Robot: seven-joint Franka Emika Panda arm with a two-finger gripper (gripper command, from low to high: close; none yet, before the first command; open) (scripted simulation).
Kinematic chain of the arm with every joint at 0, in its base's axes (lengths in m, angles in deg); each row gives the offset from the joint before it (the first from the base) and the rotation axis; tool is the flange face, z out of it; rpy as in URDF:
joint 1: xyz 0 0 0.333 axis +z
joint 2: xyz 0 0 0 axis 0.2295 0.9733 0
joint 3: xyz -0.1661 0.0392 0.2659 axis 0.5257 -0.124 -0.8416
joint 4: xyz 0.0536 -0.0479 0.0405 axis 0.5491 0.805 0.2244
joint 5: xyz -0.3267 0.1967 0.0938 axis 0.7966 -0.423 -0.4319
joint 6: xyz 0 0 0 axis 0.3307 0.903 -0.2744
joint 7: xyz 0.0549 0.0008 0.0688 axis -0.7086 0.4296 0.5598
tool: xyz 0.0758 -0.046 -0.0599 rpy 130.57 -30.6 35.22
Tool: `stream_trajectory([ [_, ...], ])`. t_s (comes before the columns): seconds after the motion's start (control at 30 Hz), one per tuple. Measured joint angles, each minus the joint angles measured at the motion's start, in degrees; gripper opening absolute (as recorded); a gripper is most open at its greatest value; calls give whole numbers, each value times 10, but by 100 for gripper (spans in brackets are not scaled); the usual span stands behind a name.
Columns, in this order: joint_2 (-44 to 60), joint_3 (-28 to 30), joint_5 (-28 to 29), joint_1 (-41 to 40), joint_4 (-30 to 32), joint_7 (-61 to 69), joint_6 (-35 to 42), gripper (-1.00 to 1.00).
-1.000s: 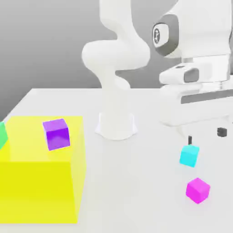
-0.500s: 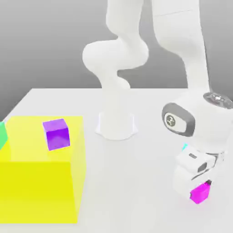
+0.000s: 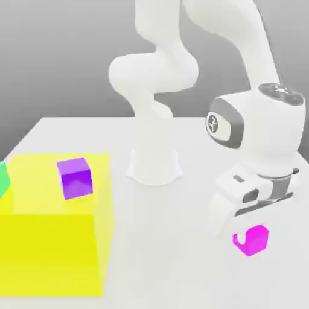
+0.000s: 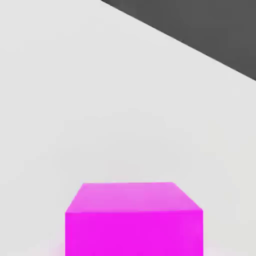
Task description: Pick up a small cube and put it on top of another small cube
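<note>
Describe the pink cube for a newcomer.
Find the big yellow block at the exterior view's left, then look across to the claw at the right. The pink cube is in its grip; the purple cube sits on the yellow block instead.

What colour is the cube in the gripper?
The cube is bright magenta-pink, seen best in the hand view.

small cube on large block, seemingly near its edge
</note>
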Motion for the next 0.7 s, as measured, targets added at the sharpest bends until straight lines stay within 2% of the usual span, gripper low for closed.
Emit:
stream_trajectory([
  [0.17,-61,67,-10,-156,-69,18,126,-100],
  [0.37,-128,158,-23,-297,-155,40,281,-100],
  [0.43,-126,175,-28,-313,-151,46,277,-100],
  [0.5,-109,179,-33,-318,-129,51,239,-100],
  [0.53,-103,181,-35,-318,-120,53,224,100],
  [0.7,-103,181,-36,-318,-120,53,224,100],
])
